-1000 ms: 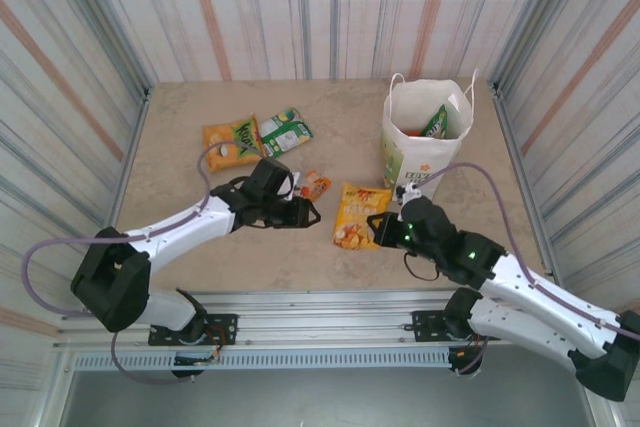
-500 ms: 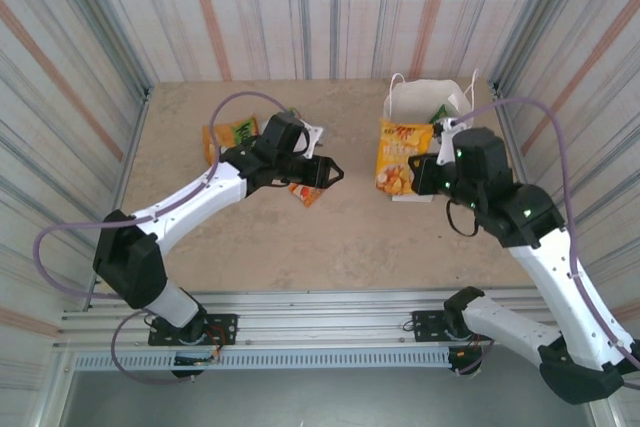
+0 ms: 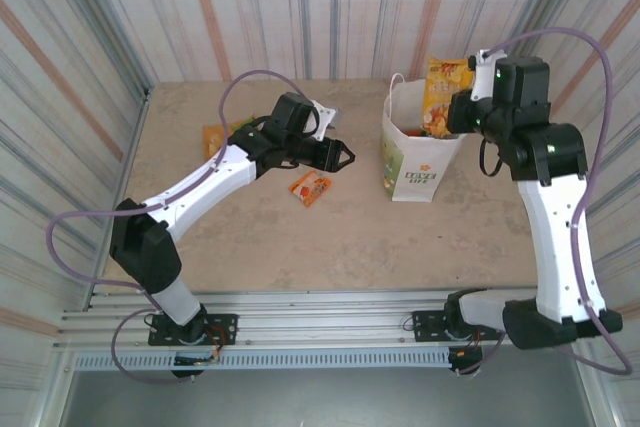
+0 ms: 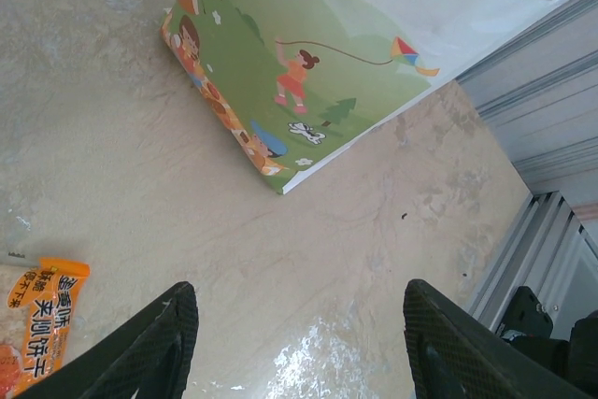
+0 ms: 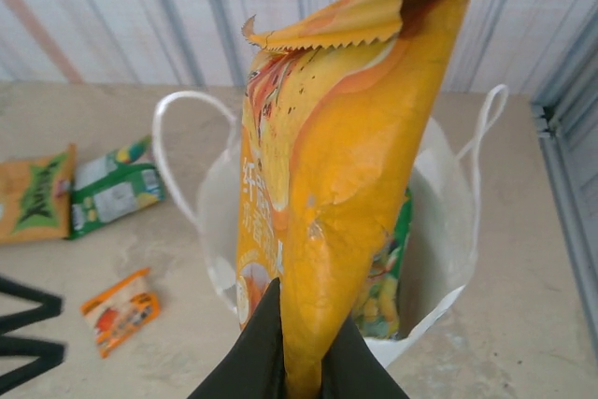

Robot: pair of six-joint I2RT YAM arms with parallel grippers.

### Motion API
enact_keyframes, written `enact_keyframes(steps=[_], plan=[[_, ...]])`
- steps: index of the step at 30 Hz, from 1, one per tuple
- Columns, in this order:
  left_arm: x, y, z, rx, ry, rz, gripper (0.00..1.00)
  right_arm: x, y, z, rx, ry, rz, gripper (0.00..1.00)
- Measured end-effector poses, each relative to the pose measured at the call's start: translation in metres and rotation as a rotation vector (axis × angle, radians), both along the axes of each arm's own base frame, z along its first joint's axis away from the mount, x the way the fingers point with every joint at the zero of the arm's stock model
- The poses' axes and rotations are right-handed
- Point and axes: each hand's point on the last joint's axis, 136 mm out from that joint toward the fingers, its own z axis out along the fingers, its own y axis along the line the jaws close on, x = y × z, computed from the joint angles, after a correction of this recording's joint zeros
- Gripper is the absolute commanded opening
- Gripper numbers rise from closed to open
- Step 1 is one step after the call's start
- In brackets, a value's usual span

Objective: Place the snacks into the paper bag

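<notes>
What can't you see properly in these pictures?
- Inside the paper bag: right wrist view, the yellow-orange bag covers most; one green packet peeks out.
- Orange packet: top view, left arm covers most of it.
- Tiny orange sachet: left wrist view, cut by the edge.

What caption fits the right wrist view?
Right gripper holds the yellow-orange bag above the open paper bag.
</notes>
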Motion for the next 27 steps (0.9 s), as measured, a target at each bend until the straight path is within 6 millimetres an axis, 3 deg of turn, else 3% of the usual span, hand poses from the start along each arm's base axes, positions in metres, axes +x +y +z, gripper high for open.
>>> enact_keyframes(steps=[7, 11, 16, 22, 27], plan=[[0.004, 0.005, -0.001, 0.005, 0.003, 0.012, 0.62, 0.046, -0.008, -0.048, -0.035, 0.139, -0.006, 0.05], [0.006, 0.007, -0.001, 0.004, 0.005, 0.015, 0.62, 0.062, -0.004, -0.073, -0.049, 0.21, 0.017, 0.04], [0.007, 0.009, -0.003, 0.0, 0.009, 0.017, 0.62, 0.057, -0.001, -0.092, -0.048, 0.29, 0.036, 0.04], [0.006, 0.009, -0.005, -0.008, 0.021, 0.01, 0.62, 0.04, -0.003, -0.094, -0.053, 0.341, 0.036, 0.05], [0.003, 0.008, -0.013, -0.015, 0.039, 0.001, 0.61, 0.04, -0.001, -0.094, -0.048, 0.347, 0.043, 0.05]])
